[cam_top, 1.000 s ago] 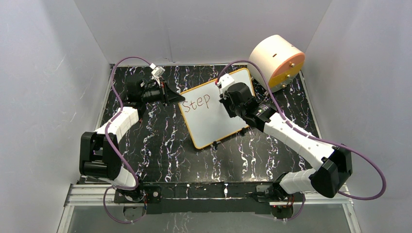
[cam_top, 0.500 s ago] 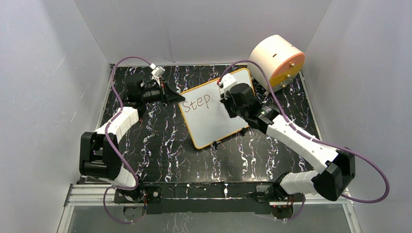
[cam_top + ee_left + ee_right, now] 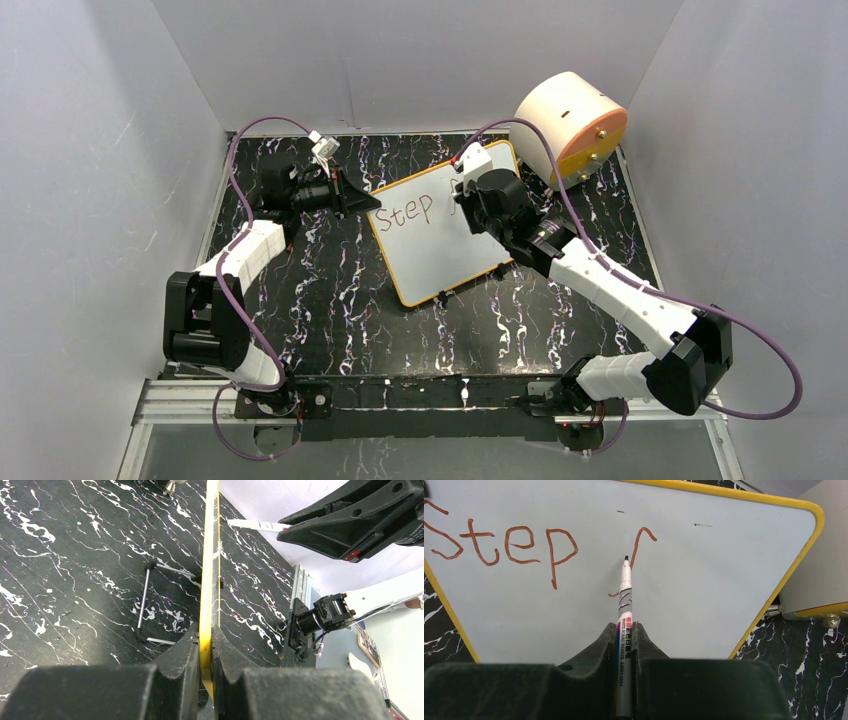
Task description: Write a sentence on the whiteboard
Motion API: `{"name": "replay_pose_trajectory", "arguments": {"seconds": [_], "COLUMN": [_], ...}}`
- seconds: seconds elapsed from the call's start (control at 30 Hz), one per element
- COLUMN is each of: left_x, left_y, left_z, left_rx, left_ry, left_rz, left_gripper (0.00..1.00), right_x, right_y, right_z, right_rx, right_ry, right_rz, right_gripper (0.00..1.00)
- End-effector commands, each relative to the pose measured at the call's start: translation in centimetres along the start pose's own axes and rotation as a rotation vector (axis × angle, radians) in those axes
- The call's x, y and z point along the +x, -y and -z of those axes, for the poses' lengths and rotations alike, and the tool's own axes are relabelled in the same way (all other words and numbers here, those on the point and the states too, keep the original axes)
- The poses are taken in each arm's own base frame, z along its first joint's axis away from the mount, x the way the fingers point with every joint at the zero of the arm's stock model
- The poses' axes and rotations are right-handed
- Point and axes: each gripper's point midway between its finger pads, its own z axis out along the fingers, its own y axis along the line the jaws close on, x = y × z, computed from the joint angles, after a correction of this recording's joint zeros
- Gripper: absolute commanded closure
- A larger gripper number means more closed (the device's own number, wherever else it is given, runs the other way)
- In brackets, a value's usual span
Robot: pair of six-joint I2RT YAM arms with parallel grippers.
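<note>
The whiteboard (image 3: 445, 250) lies tilted on the black marbled table, white with an orange-yellow frame. My left gripper (image 3: 372, 203) is shut on its left edge; the left wrist view shows the yellow frame (image 3: 209, 555) pinched between the jaws of that gripper (image 3: 205, 640). My right gripper (image 3: 625, 630) is shut on a whiteboard marker (image 3: 624, 595), its tip just clear of the board (image 3: 704, 580). The sentence reads "Step" (image 3: 504, 545), followed by a fresh hooked stroke (image 3: 640, 542) beside the tip. From above, the right gripper (image 3: 462, 196) hangs over the board's upper middle, right of "Step" (image 3: 405, 208).
A round peach-and-orange drum (image 3: 570, 125) lies just beyond the board's far right corner, close to the right arm, and shows at the right of the right wrist view (image 3: 819, 580). A thin metal bracket (image 3: 145, 600) lies on the table. White walls enclose three sides.
My right gripper has shifted slightly up and right across the board, and a new hooked stroke has appeared after "Step". The left gripper and board have stayed still.
</note>
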Motion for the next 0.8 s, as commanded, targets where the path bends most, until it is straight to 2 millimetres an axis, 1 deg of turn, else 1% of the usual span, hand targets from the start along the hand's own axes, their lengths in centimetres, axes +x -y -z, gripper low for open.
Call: {"name": "replay_pose_trajectory", "arguments": {"seconds": [0.0,0.43,0.77], "left_x": [5.3,5.4,5.4], "left_y": [-2.0,-2.0,-2.0], "left_z": [-0.9,-0.9,-0.9], "left_rx": [-0.062,-0.062,-0.063], "left_ry": [-0.120,-0.121,-0.122], "left_rz": [0.120,0.122,0.119], "left_gripper": [1.00,1.00,1.00], "right_x": [-1.8,-1.1,-0.9], "right_y": [-0.1,-0.1,1.3], "right_z": [-0.5,-1.3,-0.9], "right_rx": [0.001,0.012,0.076], "right_ry": [0.070,0.045,0.036], "right_rz": [-0.028,-0.014,-0.002], "right_gripper": [1.00,1.00,1.00]}}
